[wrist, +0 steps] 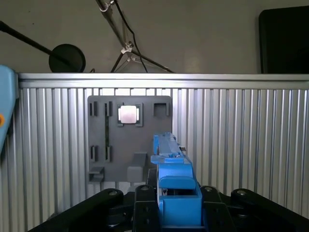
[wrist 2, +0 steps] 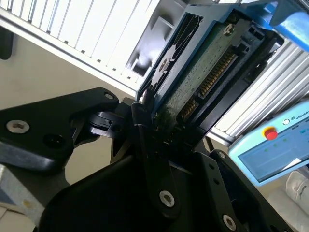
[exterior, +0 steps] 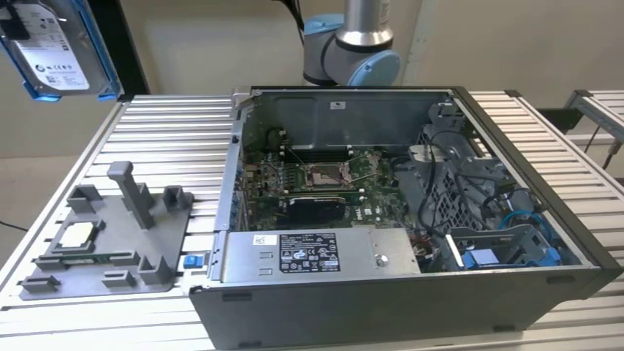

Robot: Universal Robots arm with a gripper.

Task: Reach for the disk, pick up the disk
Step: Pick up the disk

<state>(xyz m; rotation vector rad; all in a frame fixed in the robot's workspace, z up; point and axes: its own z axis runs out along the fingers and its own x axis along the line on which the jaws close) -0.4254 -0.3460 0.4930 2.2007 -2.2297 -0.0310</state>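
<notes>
Gripper [wrist: 176, 205]: fingers closed on the disk [wrist 2: 203, 72], clamping one end; in the second wrist view the circuit-board underside and connector row face the camera. Disk position: held clear in the air, label outward, at the upper edge of the exterior view's left, well above the slatted table [exterior: 166, 139] and touching nothing else. Task status, judged: reach done, pick-up done, nothing evidently left. Container 1, grey fixture plate [exterior: 117, 235] on the table: one square silver chip [exterior: 78, 234], one memory stick [exterior: 93, 258]; small blue bracket [exterior: 192, 259] just beside its edge. Container 2, open computer case [exterior: 390, 307]: motherboard [exterior: 263, 183] with processor socket [exterior: 325, 174], power supply [exterior: 312, 252], blue cables [exterior: 516, 212]
</notes>
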